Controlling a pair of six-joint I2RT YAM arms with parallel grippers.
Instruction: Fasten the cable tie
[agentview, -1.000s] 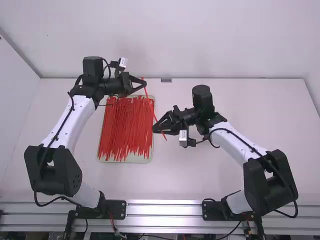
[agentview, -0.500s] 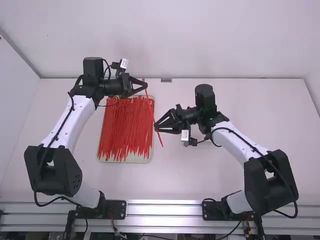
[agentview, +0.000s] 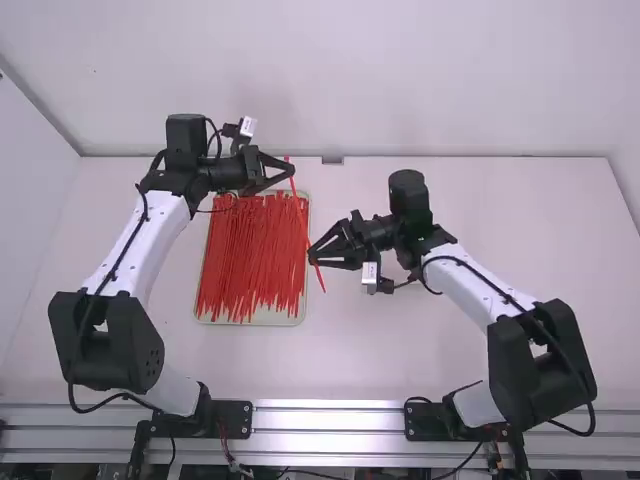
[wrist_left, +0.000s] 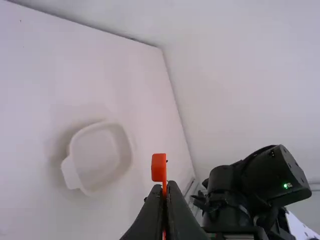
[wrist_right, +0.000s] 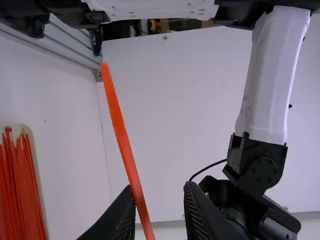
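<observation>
My left gripper (agentview: 283, 172) hovers over the far edge of the tray, shut on the head end of one red cable tie (agentview: 316, 268). In the left wrist view the tie's orange-red head (wrist_left: 159, 167) sticks up just above the closed fingertips of the left gripper (wrist_left: 163, 186). The strap runs down past the tray's right side. My right gripper (agentview: 315, 252) is open around the strap near its tail. In the right wrist view the tie (wrist_right: 121, 137) passes between the spread fingers of the right gripper (wrist_right: 157, 187), close to one finger (wrist_right: 122, 215).
A shallow tray (agentview: 250, 321) piled with several red cable ties (agentview: 250, 255) lies left of centre; these ties (wrist_right: 20, 185) also appear in the right wrist view. A white shallow dish (wrist_left: 97, 157) appears in the left wrist view. The aluminium rail (agentview: 320, 412) runs along the front edge.
The right gripper has opened a little wider and has shifted slightly right. The tie's tail now hangs a little lower. The left arm has kept still.
</observation>
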